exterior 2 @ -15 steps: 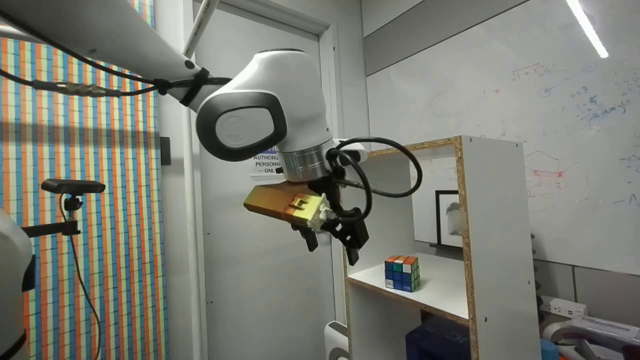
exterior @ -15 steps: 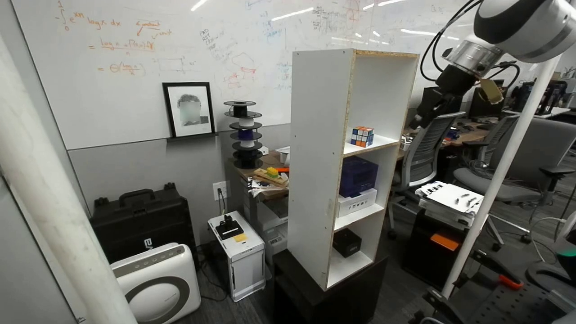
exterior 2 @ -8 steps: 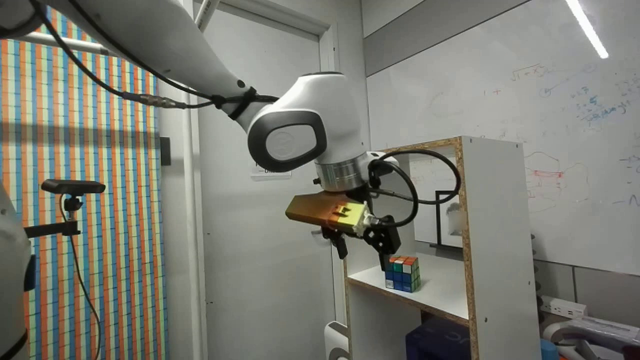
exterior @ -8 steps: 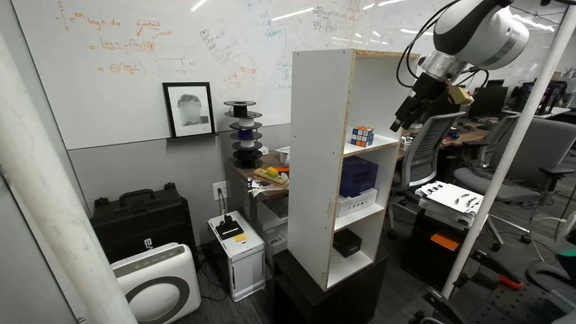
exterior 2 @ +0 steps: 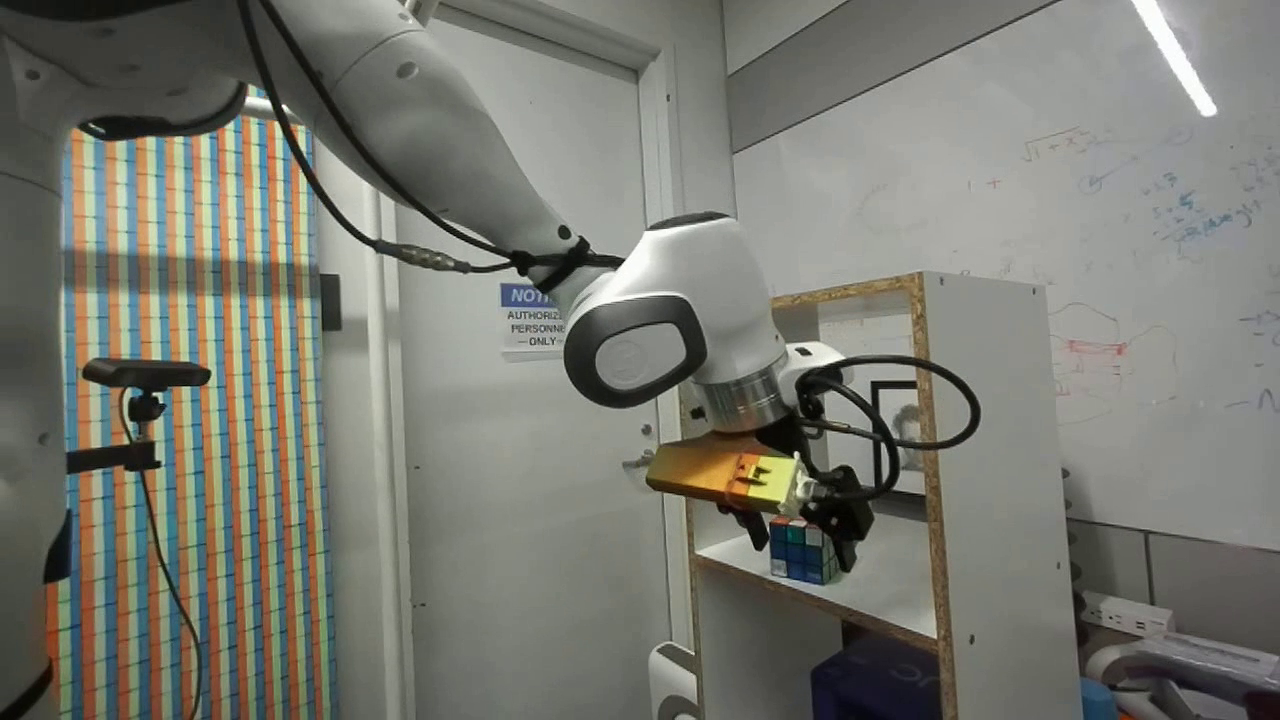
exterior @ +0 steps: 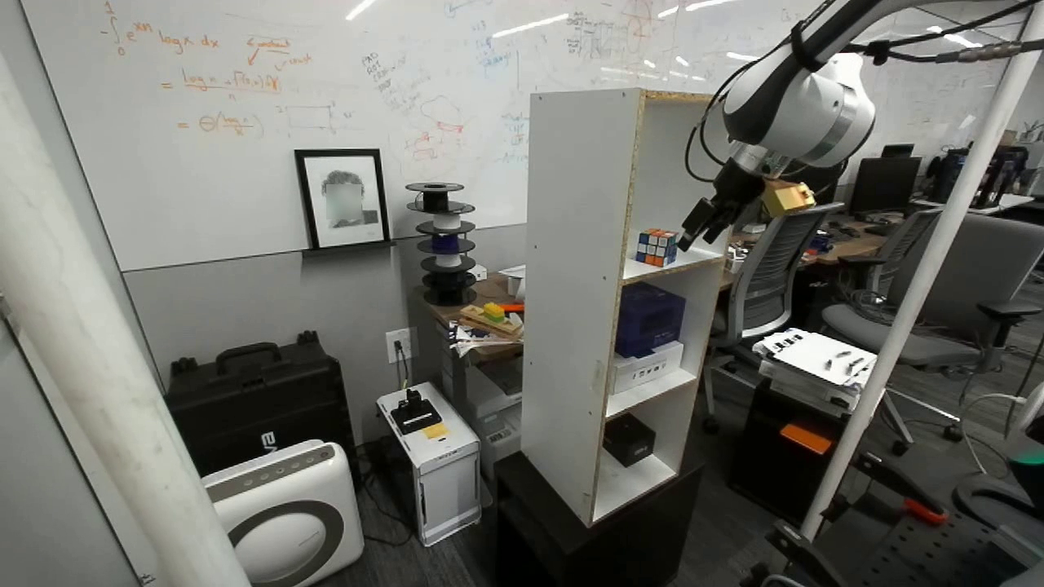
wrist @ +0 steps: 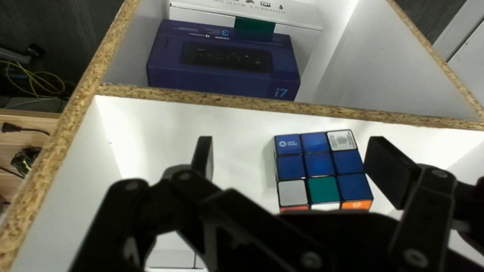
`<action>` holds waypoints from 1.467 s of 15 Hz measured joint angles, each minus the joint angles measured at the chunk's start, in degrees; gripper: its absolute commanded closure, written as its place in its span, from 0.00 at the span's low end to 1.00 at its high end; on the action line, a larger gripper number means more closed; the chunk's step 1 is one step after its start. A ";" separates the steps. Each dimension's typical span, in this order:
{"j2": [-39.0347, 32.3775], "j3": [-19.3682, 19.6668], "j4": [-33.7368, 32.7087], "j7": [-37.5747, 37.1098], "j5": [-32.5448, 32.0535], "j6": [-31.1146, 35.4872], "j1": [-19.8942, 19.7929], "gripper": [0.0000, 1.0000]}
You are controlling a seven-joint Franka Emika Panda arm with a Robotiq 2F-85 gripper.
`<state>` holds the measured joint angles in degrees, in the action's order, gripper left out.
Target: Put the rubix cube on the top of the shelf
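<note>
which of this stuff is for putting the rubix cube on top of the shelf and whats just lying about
For the job:
Rubik's cube
tall white shelf
open fingers

Just lying about:
dark blue i7 box
white box beneath it
black box in the shelf's lowest compartment
framed portrait
stack of spools
black hard case

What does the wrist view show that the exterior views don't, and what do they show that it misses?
Only the wrist view shows the "i7" lettering on the blue-purple box.

Only the exterior views, both of them, show the framed picture and the robot's white arm.

All share the Rubik's cube inside the white shelf, the open gripper at the cube, and the box itself, though its "i7" is not readable from outside.
</note>
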<state>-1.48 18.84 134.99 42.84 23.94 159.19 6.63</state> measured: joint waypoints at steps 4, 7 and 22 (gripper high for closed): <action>-2.82 -2.01 -2.78 3.23 5.80 1.29 0.29 0.00; -4.36 -3.11 -4.84 4.27 7.49 1.30 0.29 0.00; -7.73 -5.37 -7.79 0.98 7.10 0.23 -0.42 0.62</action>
<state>-9.21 13.47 127.20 43.82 31.04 159.42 6.21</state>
